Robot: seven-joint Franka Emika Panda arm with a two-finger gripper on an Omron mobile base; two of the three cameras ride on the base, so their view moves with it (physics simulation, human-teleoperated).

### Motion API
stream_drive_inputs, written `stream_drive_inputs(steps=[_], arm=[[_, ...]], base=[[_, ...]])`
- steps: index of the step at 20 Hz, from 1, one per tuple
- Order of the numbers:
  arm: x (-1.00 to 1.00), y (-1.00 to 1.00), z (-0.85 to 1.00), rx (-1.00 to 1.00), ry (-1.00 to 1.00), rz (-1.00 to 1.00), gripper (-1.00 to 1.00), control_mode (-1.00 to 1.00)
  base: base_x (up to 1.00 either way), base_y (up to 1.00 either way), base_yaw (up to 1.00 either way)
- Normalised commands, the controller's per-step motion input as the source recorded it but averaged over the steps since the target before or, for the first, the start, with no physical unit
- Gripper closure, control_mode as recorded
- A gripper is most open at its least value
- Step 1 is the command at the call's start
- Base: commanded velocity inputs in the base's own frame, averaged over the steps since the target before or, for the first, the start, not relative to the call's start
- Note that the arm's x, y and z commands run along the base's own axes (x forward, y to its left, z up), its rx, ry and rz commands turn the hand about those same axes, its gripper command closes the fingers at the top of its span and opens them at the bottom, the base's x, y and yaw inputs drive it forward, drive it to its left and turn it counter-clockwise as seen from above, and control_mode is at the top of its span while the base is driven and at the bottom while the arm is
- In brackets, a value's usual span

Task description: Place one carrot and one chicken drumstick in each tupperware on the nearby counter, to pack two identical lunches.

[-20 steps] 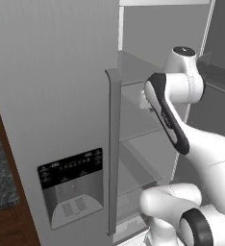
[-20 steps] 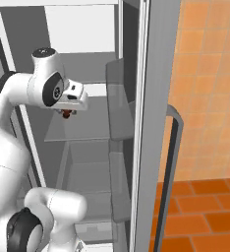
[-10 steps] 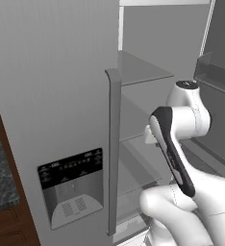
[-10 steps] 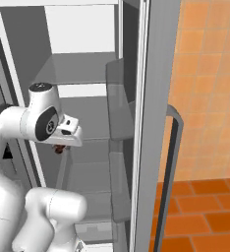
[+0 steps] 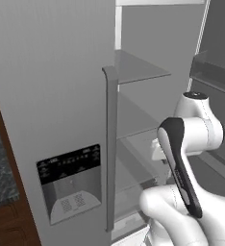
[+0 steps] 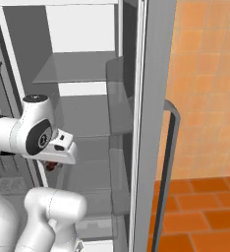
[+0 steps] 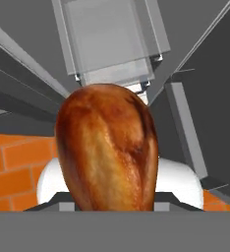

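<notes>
The fridge (image 5: 61,96) stands open, and its glass shelves (image 6: 72,69) leave bare gaps between them, wide enough, it seems, for a hand to pass. The closed left door's handle (image 5: 110,144) juts out just beside the opening. On the other side the open door (image 6: 149,123) walls off the orange tiled wall (image 6: 205,88).

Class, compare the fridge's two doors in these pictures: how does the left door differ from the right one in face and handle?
The left door carries a dark dispenser panel low on its face; the right door shows none, being seen almost edge-on. The left door's handle looks like a thick grey bar; the right door's handle is a slim dark curved bar. Both doors are grey with upright handles.
</notes>
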Motion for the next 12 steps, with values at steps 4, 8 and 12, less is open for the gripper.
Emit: stream_drive_inputs(steps=[4,8,12], arm=[[0.00,0.00,0.00,0.00,0.00,0.00,1.00,1.00],[0.00,0.00,0.00,0.00,0.00,0.00,1.00,1.00],[0.00,0.00,0.00,0.00,0.00,0.00,1.00,1.00]], base=[[-0.88,0.34,0.01],[-0.54,0.87,0.17],[-0.23,1.00,0.27]])
